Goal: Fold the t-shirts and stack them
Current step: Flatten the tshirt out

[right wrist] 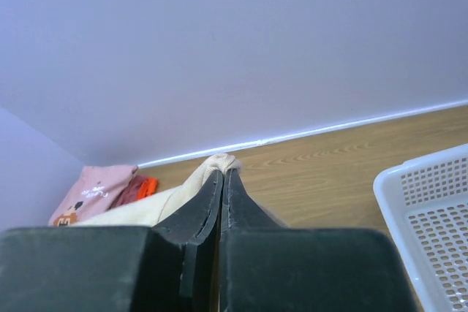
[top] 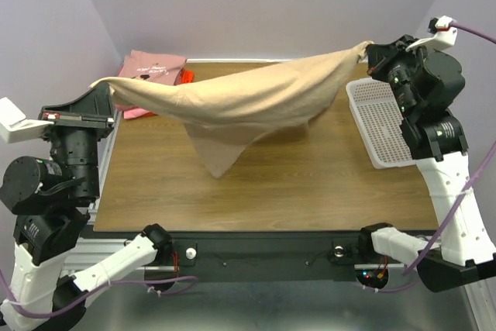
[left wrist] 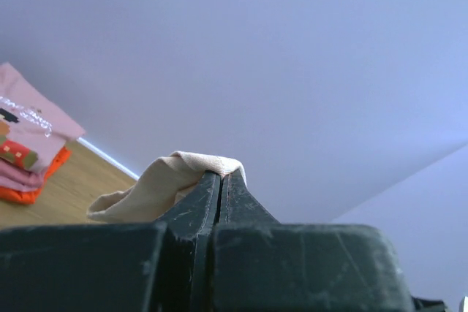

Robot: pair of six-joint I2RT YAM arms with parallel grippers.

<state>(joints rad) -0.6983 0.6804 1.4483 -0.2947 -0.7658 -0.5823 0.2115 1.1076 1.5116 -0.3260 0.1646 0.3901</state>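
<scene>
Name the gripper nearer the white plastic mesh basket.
Right. The right gripper, gripping the tan cloth t-shirt, hangs by the basket's far end; the left gripper is across the table.

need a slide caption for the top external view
Left pincer and right pincer hold the tan t-shirt stretched in the air above the table.

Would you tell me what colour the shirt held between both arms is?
The shirt is plain tan; the top view shows it best.
</scene>
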